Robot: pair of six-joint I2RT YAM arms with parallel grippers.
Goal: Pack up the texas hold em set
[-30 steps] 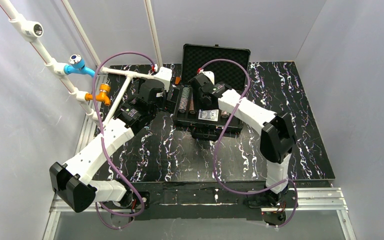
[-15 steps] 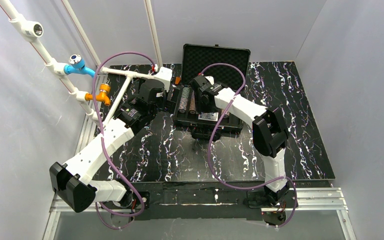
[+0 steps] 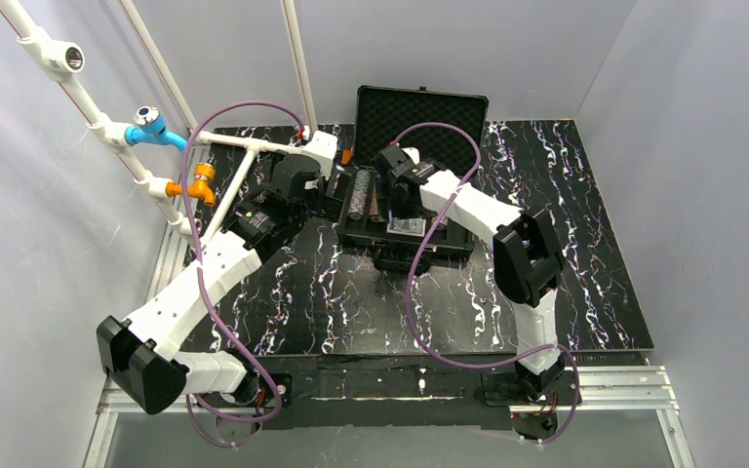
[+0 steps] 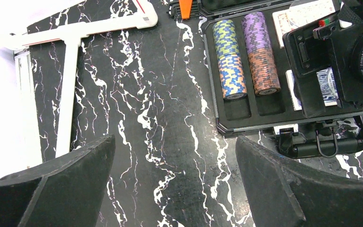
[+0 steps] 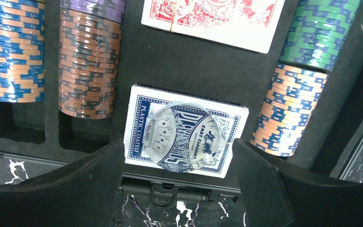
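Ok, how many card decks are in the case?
2. The blue deck lies in the case by its latch edge; the red deck lies just beyond it, partly cut off. No others show.

The worktop (image 4: 160, 118) is showing a smooth black finish veined in white, like marble, and is catching a faint sheen. The briefcase (image 4: 246, 128) is looking like hard matt black plastic, its tray lined with soft dull foam (image 5: 194, 71) (egg-crate in the lid (image 3: 419, 112)). The poker chips (image 5: 85, 71) are gleaming slightly on their smooth striped edges. The blue-backed deck (image 5: 184, 137) is wearing printed card with a clear glossy round patch.
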